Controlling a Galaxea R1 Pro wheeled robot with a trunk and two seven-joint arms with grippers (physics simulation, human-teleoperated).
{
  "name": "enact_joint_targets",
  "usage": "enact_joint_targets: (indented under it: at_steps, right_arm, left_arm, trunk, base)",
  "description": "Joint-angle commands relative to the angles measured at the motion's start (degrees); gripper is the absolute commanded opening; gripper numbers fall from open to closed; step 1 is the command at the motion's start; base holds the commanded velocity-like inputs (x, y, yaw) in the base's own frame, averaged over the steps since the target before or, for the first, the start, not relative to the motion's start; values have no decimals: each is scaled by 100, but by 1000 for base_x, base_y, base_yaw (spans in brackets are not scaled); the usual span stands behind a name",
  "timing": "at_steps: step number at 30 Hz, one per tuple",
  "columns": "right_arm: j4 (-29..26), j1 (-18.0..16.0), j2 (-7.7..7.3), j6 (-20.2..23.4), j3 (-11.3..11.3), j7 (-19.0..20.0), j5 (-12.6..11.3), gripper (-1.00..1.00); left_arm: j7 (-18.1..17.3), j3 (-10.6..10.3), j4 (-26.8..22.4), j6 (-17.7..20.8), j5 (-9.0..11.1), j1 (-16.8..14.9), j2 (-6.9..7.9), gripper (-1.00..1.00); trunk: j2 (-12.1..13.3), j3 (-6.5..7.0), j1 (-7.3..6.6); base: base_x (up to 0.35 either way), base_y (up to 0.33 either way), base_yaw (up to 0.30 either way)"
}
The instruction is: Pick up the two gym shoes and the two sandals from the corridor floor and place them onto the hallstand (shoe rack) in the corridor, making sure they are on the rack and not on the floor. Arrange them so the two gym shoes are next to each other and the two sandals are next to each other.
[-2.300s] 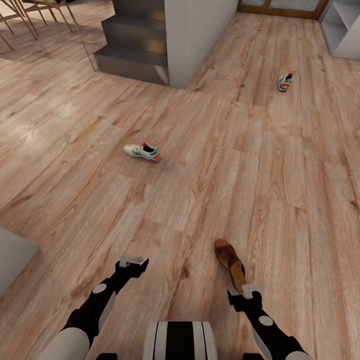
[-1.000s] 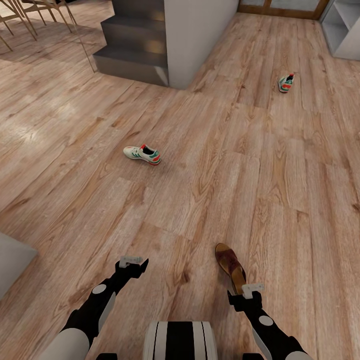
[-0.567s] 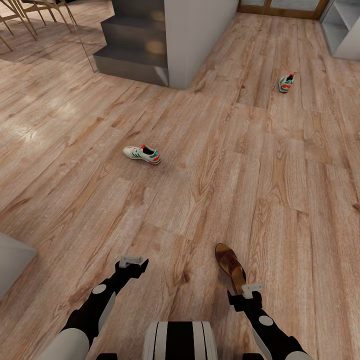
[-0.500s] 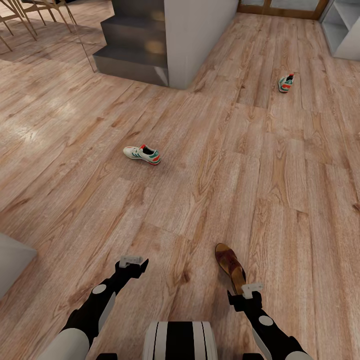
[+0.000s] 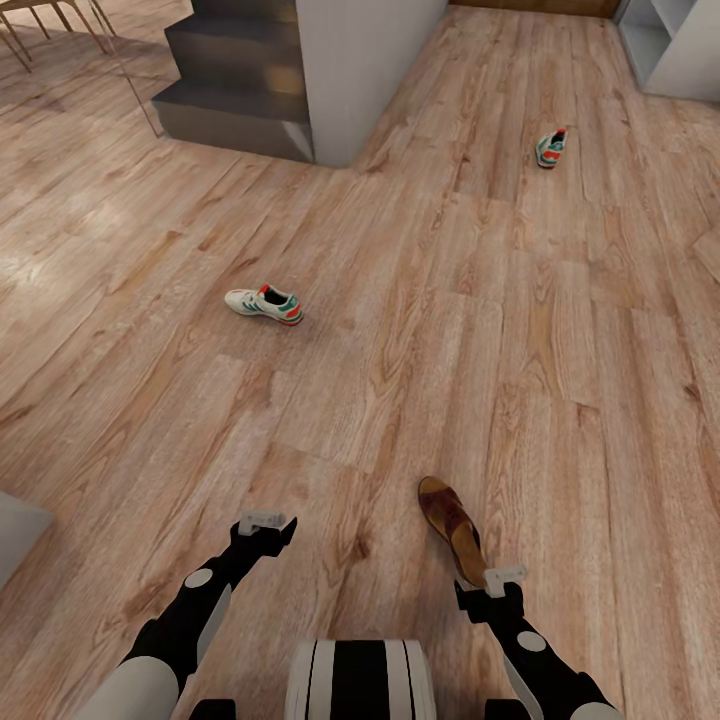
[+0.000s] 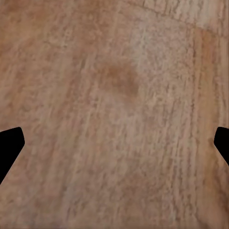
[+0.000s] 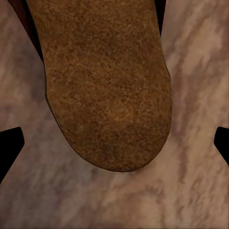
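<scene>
right gripper (image 5: 503, 578) is hovering over the heel of a sandal (image 5: 452, 527) on the corridor floor (image 5: 560, 380), jaws spread wide, gripping nothing | left gripper (image 5: 265, 522) is hanging spread wide over bare planks | near gym shoe (image 5: 264, 304) is lying mid-floor | far gym shoe (image 5: 549, 148) is lying near the grey cabinet (image 5: 680, 45)

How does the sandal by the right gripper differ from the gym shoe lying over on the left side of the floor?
The sandal is brown with a tan insole and an open back; the gym shoe is white with green stripes and red at the heel. The sandal lies just ahead of the right gripper, heel toward the robot; the gym shoe lies farther off, crosswise to the view. Both rest on the floor, ungrasped.
</scene>
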Motion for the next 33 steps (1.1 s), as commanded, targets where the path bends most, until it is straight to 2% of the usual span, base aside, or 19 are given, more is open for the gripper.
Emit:
enact_joint_targets:
  at_steps: [1, 27, 33]
  right_arm:
    - [5, -2, -1, -15, -4, -3, 47, 100]
    - [-3, -2, -1, -15, -4, -3, 46, 100]
    - [-3, -2, -1, -15, -4, -3, 45, 100]
  left_arm:
    - [-42, 47, 2, -23, -54, -3, -8, 100]
    - [-49, 50, 2, -34, -54, 1, -2, 100]
    - [-51, 47, 3, -34, -54, 5, -1, 100]
  trunk:
    - [-1, -3, -1]
    - [-1, -3, -1]
    - [-1, -3, -1]
  base:
    - [0, 0, -34]
    - [1, 0, -6]
    - [108, 0, 0]
